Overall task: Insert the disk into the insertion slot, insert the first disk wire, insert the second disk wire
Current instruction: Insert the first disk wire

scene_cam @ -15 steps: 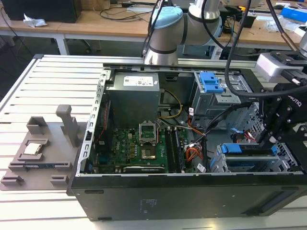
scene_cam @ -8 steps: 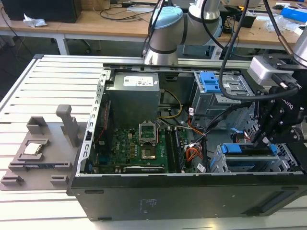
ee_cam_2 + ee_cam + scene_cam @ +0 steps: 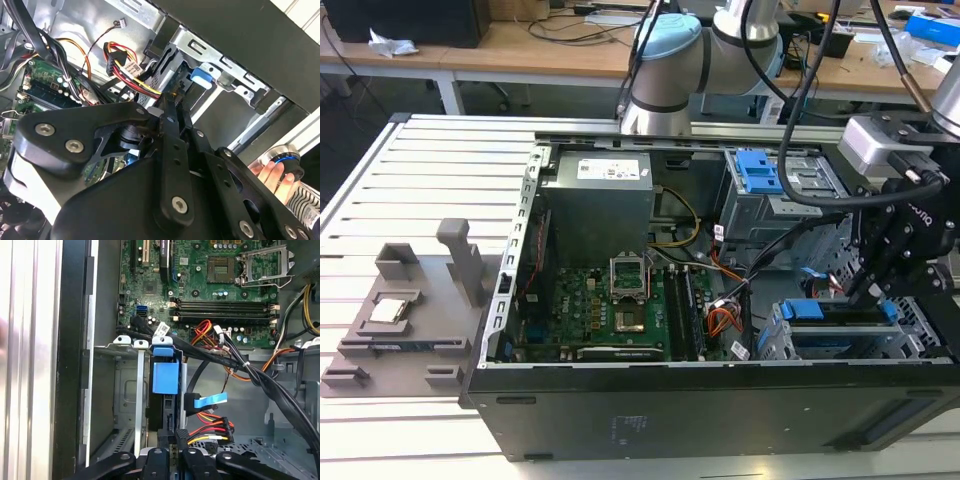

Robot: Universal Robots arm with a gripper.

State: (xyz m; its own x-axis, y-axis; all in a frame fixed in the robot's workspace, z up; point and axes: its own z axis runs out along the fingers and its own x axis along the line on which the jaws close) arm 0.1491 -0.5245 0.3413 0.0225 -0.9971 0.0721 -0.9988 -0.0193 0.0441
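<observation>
Open computer case (image 3: 620, 420), lying on its side on a slatted table (image 3: 420, 180). Contents: green motherboard (image 3: 610, 310); grey power supply (image 3: 595, 200); grey bay with a blue latch (image 3: 760, 170); perforated silver drive cage (image 3: 775, 340) at the exterior view's right. Cage contents: the disk (image 3: 840, 312), seated inside, its blue handle (image 3: 165, 377) near the cage's rim. Gripper (image 3: 865, 290): just above the cage. In the first wrist view its fingers appear drawn close about a black plug (image 3: 181, 437) on a red, yellow and black wire bundle (image 3: 215, 427), just beside the disk's dark edge. Outside the case, at the exterior view's left: grey holder (image 3: 420, 345) carrying a small square chip (image 3: 388, 310). The second wrist view adds a person's hand (image 3: 270, 172) touching a round knob with a blue ring (image 3: 286, 162), beyond the case wall.
</observation>
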